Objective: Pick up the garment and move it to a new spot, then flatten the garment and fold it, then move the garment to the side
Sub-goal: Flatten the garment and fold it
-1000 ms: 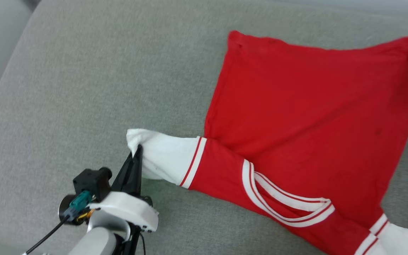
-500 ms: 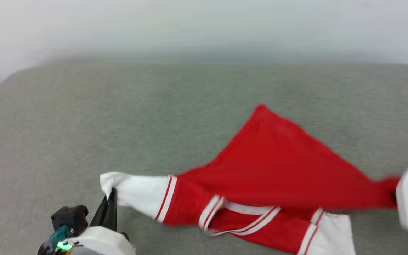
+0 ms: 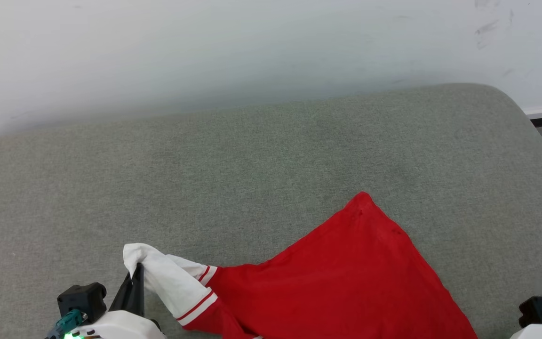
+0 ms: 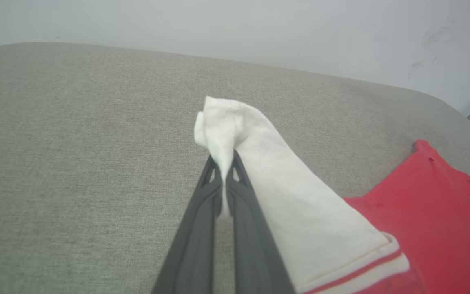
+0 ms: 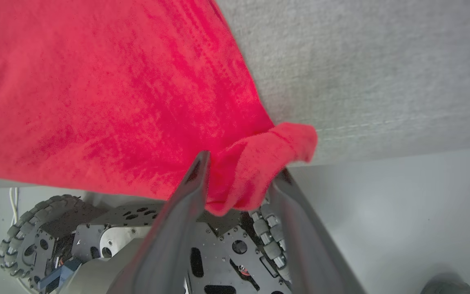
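Nearest, at the cushion's (image 3: 252, 155) front edge, the left gripper (image 4: 223, 157) has its jaws clenched on the tip of the garment's (image 3: 346, 278) white sleeve (image 4: 267, 171). The right gripper's (image 5: 243, 163) jaws stand apart, with a bunched red corner (image 5: 255, 163) hanging loose between them over that edge. The garment lies along the front edge, its long axis running left to right and one red point aimed at the back edge; beyond it open grey cloth runs to the white wall (image 3: 252, 47).

Nothing legible: no lettering, number, label or brand readable on the red jersey (image 3: 346, 282) or grey cushion (image 3: 252, 165).
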Available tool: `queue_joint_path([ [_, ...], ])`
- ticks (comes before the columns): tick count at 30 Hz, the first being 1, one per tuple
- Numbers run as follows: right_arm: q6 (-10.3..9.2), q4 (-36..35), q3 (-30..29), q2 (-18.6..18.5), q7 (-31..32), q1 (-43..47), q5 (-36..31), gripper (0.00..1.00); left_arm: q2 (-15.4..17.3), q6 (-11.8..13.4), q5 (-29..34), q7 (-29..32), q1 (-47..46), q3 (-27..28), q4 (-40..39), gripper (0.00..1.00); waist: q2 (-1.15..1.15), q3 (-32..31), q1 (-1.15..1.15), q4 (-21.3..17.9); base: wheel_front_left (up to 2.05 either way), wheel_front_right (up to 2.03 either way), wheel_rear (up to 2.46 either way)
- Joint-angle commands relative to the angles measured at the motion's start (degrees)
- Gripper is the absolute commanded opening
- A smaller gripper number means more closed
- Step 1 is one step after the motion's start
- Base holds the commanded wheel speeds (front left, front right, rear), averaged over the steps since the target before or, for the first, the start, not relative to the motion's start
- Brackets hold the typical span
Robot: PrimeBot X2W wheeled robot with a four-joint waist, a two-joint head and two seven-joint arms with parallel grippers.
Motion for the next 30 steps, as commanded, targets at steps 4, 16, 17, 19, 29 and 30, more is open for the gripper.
queue_joint_path([
  [4, -0.07, -2.96, -1.98, 0.19, -8.59, -2.15, -2.72, 1.0, 0.43, 0.49, 0.23, 0.44, -0.67, -0.32, -0.7, 0.0, 0.0, 0.5, 0.02, -0.12, 0.0, 0.0, 0.0],
  [16, -0.06, 2.34, 1.07, -1.95, -27.58, -16.43, -3.56, 1.0, -0.85, 0.3, 2.28, 0.67, -7.2, -1.36, -2.68, 0.0, 0.0, 7.5, 0.02, 3.08, 0.0, 0.0, 0.0],
  [17, -0.06, 2.97, 2.18, -2.39, -27.32, -18.24, -3.15, 1.0, -1.03, 0.21, 2.5, 0.57, -7.93, -1.51, -2.7, 0.0, 0.0, 8.2, 0.02, 3.36, 0.0, 0.0, 0.0],
  [19, -0.06, 4.09, 4.31, -3.79, -26.05, -21.71, -2.43, 1.0, -1.29, -0.15, 2.94, 0.53, -9.35, -1.8, -2.77, 0.0, 0.0, 9.77, 0.02, 4.09, 0.0, 0.0, 0.0],
  [29, -0.06, 7.52, 14.93, -8.96, -5.4, -36.37, 4.46, 1.0, -2.94, -1.41, 5.22, 0.95, -16.43, -3.97, -3.31, 0.0, 0.0, 16.58, 0.02, 8.45, 0.0, 0.0, 0.0],
  [30, -0.06, 7.52, 14.93, -8.96, -5.4, -36.37, 4.46, 1.0, -2.94, -1.41, 5.22, 0.95, -16.43, -3.97, -3.31, 0.0, 0.0, 16.58, 0.02, 8.45, 0.0, 0.0, 0.0],
])
